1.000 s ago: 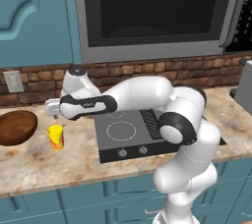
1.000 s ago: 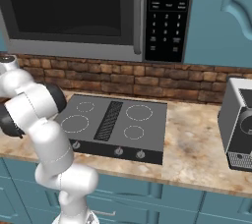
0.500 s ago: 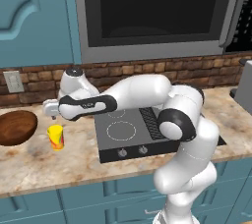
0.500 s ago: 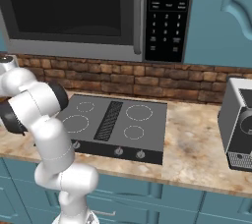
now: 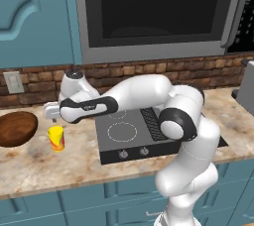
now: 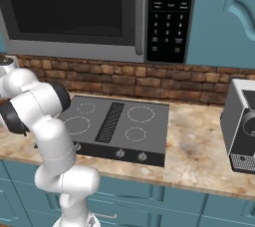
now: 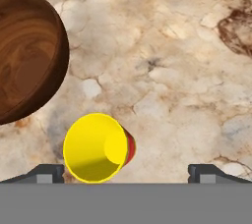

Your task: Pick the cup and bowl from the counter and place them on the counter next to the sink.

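Note:
The yellow cup (image 5: 56,138) with red splotches stands upright on the beige counter (image 5: 74,163), just right of the wide dark-brown wooden bowl (image 5: 17,128). My gripper (image 5: 52,116) hangs open a little above the cup, slightly behind it. In the hand view the cup (image 7: 97,148) sits left of centre between the two fingertips (image 7: 47,173), close to the left one. The bowl (image 7: 27,56) fills the upper left of that view over bare counter (image 7: 172,70). Nothing is held. The sink is out of view.
A black stovetop (image 5: 134,131) lies right of the cup, under my arm, also seen as the stovetop (image 6: 114,121). A silver coffee machine (image 6: 241,131) stands at the far right. A brick backsplash with a wall outlet (image 5: 13,82) runs behind the counter.
The hand has sunk slightly toward the cup. The jaws stay wide open, and the cup and bowl have not moved.

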Robot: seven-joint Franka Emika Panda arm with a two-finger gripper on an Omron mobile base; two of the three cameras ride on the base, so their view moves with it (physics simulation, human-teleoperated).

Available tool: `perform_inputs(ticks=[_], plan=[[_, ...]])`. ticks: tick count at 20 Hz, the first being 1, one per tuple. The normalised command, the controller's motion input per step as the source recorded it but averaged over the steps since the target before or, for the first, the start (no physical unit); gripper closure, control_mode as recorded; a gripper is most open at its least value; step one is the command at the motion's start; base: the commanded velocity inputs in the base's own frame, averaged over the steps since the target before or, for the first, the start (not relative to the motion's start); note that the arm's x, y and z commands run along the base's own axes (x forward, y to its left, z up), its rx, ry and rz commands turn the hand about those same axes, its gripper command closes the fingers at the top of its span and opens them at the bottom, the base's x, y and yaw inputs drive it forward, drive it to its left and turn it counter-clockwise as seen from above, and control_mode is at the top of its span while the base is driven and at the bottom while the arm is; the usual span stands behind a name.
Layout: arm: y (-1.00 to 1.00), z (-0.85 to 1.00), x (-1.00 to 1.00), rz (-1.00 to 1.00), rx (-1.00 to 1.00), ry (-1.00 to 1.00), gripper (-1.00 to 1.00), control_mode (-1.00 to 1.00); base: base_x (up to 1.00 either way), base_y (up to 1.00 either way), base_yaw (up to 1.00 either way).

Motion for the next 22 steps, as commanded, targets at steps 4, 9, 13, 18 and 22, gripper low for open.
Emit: perform_inputs(ticks=[4, 9, 13, 18, 22], plan=[[0.00, -0.15, 0.00, 0.00, 0.00, 0.00, -1.00, -1.00, 0.00, 0.00, 0.00], [0.01, -0.17, 0.00, 0.00, 0.00, 0.00, -1.00, -1.00, 0.00, 0.00, 0.00], [0.02, -0.17, 0.03, 0.00, 0.00, 0.00, -1.00, -1.00, 0.00, 0.00, 0.00], [0.03, -0.12, 0.04, 0.00, 0.00, 0.00, -1.00, -1.00, 0.00, 0.00, 0.00], [0.04, -0.12, 0.02, 0.00, 0.00, 0.00, -1.00, -1.00, 0.00, 0.00, 0.00]])
